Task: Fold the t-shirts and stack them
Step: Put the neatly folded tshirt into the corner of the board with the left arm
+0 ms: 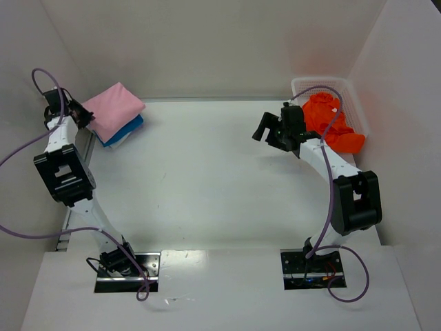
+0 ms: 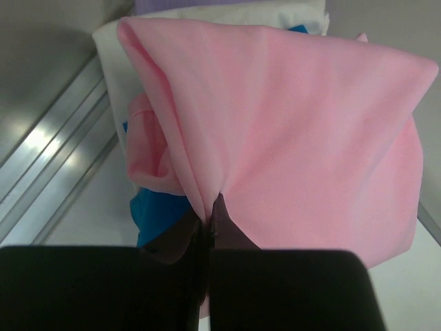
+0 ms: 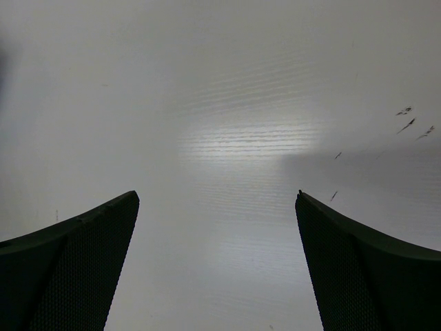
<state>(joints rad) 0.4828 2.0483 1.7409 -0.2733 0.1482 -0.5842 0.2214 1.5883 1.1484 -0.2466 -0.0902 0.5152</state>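
White table (image 1: 207, 186), plain white walls (image 1: 207, 41)

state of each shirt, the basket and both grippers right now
pink t-shirt: folded, top of the stack, edge pinched
blue t-shirt: folded, under the pink one
white t-shirt: folded, in the same stack
orange t-shirt: crumpled, not folded
basket: upright, holds the orange t-shirt
left gripper: shut on the pink t-shirt
right gripper: open, empty, above bare table

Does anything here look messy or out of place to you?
The pink shirt tops the stack crookedly, bunched where the left jaws pinch its edge; a blue shirt pokes out underneath. The orange shirt lies crumpled, spilling over its basket.
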